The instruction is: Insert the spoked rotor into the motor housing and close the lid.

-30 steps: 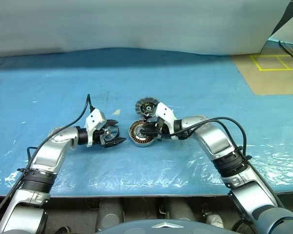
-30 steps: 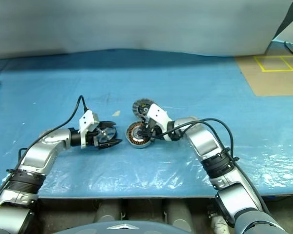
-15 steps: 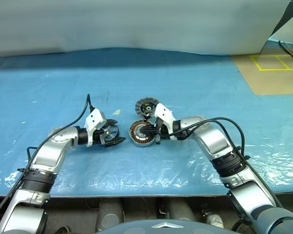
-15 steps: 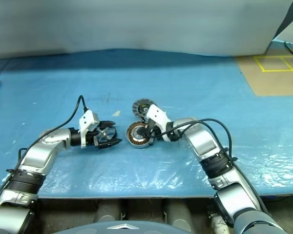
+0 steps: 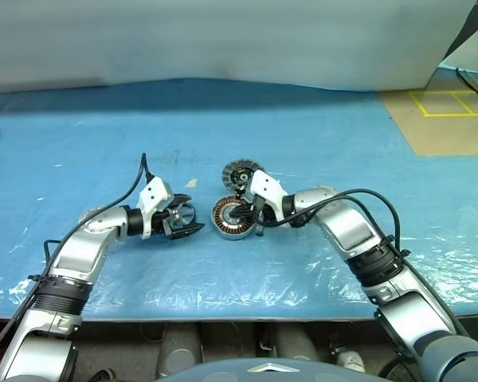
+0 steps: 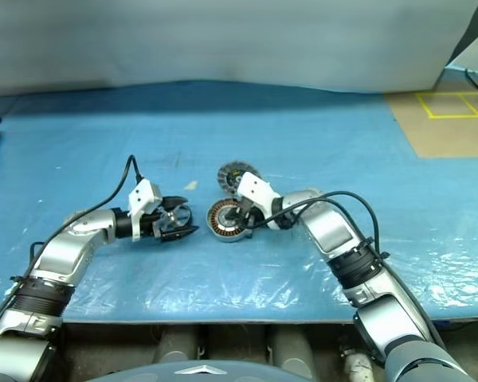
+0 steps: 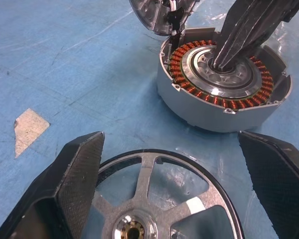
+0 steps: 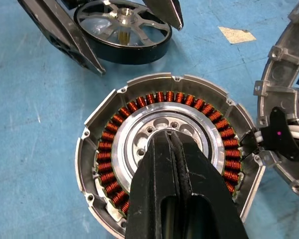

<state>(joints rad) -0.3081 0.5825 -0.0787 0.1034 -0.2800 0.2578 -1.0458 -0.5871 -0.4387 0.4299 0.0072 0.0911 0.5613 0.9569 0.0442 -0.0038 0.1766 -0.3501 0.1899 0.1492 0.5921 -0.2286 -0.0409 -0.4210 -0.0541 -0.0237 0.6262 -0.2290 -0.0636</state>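
The spoked rotor (image 7: 154,209), black-rimmed with silver spokes, lies flat on the blue table. My left gripper (image 5: 196,215) is open, with one finger on each side of the rim; I cannot tell whether they touch it. Just right of it sits the motor housing (image 5: 223,221), a grey cup with copper windings (image 8: 114,149). My right gripper (image 8: 170,137) is shut, its tips resting in the housing's silver centre. The lid (image 5: 237,173) leans behind the housing, joined to it by short wires.
A small white scrap (image 5: 190,182) lies on the blue plastic-covered table (image 5: 319,143) behind the rotor. A tan floor patch with yellow lines (image 5: 446,111) lies at the far right. The table's front edge (image 5: 223,306) runs close below both arms.
My right wrist has turned slightly over the housing, with its fingers still at the centre. The left arm, rotor, housing and lid have stayed in place.
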